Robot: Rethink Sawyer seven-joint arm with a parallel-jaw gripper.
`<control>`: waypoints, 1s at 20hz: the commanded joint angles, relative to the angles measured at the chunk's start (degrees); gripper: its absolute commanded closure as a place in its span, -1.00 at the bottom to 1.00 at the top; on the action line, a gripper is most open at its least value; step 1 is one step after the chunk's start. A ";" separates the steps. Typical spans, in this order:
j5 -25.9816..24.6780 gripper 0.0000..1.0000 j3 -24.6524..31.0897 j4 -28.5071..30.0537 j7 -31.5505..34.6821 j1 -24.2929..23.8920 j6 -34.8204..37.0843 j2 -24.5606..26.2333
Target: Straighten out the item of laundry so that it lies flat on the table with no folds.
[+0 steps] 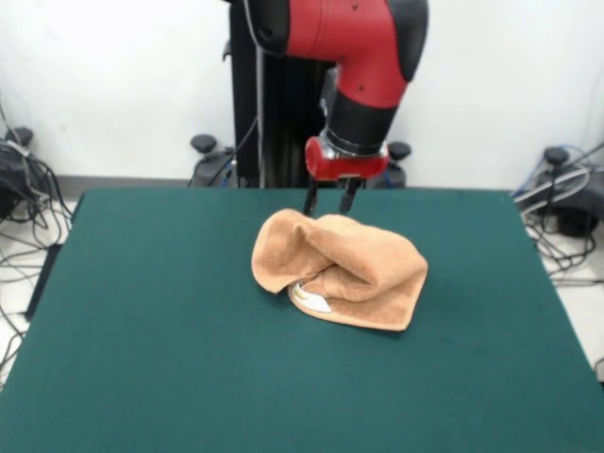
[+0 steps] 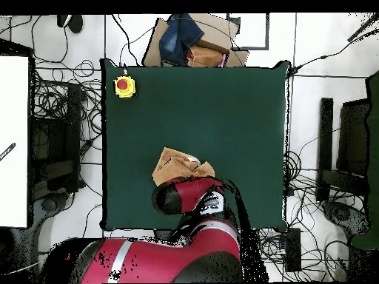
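Under the fully open, empty hand lies the crumpled towel; next, grip an edge and spread it across the bench.

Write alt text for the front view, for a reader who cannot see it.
A crumpled tan-orange hand towel lies bunched and folded over itself on a dark green table, a small white label peeking out beneath a fold. A red and black robot arm reaches down behind it, its open gripper poised at the towel's far edge.
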 commanded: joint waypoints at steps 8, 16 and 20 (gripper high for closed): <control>1.26 -1.00 2.80 -3.81 8.33 0.86 -7.40 6.59; 1.48 -1.00 4.98 -2.15 6.64 -1.12 -2.42 2.52; 2.47 -1.00 7.32 -3.21 4.34 -2.70 3.88 0.67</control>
